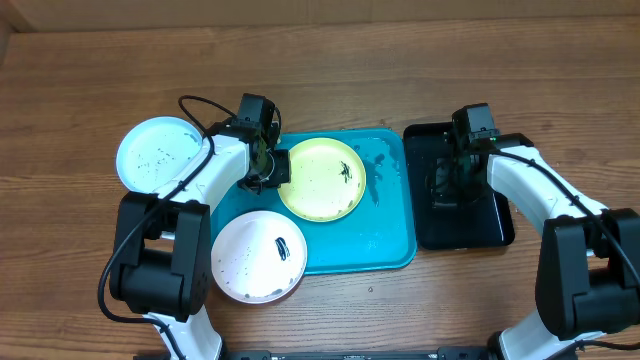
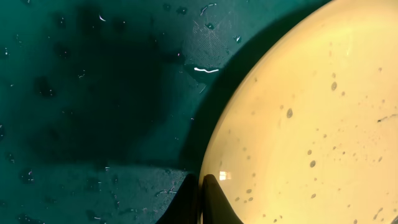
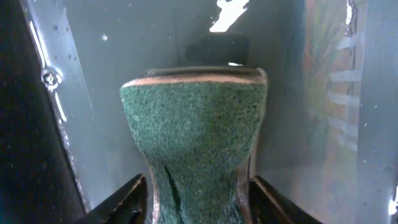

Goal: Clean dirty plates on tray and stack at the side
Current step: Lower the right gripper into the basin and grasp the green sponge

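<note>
On the turquoise tray lies the lime-green plate, a dark smear on its centre. My left gripper is shut on that plate's left rim. In the left wrist view the two fingers pinch the plate edge above the wet tray floor. The teal-rimmed plate rests on the table to the left. The white plate sits at the tray's front-left corner, overlapping its edge. My right gripper is over the black tray, its jaws squeezing a green sponge.
The narrow black tray stands right of the turquoise tray, wet inside. Water drops lie on the turquoise tray's right half. Bare wooden table surrounds both trays.
</note>
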Tool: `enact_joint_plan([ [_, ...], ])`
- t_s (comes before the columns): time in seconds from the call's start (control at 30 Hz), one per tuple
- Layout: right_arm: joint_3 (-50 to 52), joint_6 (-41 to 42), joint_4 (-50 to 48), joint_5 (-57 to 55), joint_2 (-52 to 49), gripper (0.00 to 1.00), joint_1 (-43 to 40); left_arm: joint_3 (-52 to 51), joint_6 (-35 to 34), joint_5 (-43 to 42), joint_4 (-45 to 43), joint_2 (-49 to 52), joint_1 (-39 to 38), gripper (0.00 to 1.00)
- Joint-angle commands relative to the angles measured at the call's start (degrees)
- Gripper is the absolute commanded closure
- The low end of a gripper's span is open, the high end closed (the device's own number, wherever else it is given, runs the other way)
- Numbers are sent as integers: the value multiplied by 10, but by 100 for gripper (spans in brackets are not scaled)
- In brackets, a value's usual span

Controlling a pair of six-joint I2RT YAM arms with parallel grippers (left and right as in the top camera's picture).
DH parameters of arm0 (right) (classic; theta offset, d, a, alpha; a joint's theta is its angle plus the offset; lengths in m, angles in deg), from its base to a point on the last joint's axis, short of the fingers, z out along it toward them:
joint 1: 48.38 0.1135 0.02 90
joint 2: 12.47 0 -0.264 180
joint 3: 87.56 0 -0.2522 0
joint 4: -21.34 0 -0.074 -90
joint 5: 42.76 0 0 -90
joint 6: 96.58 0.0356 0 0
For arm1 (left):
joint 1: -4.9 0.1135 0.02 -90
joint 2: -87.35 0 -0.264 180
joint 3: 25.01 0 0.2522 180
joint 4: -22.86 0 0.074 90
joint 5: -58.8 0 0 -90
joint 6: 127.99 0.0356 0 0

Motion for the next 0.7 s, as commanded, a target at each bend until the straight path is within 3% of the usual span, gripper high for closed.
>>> enact_joint_plan([
  [0.0, 7, -1, -5, -6, -1, 53, 1, -10, -3, 11, 0, -1, -2, 96],
  [0.1, 7, -1, 0, -5, -1, 69, 1, -10, -3, 11, 0, -1, -2, 96],
  [0.17, 7, -1, 3, -5, -1, 71, 1, -10, -3, 11, 0, -1, -2, 96],
  [0.2, 7, -1, 3, -5, -1, 67, 1, -10, -2, 11, 0, -1, -2, 96],
  [0.27, 7, -1, 3, -5, -1, 44, 1, -10, -2, 11, 0, -1, -2, 96],
  [0.37, 7, -1, 3, -5, 0, 41, 1, -10, -2, 11, 0, -1, -2, 92],
  [0.4, 7, -1, 3, -5, 0, 43, 1, -10, -2, 11, 0, -1, -2, 91],
  [0.5, 7, -1, 3, -5, 0, 68, 1, -10, -2, 11, 1, -1, -2, 89],
  [0.57, 6, -1, 4, -5, 0, 79, 1, -10, -2, 11, 3, -1, -2, 87],
  [0.67, 3, -1, 11, -5, 0, 82, 1, -11, -2, 11, 4, -1, -2, 84],
])
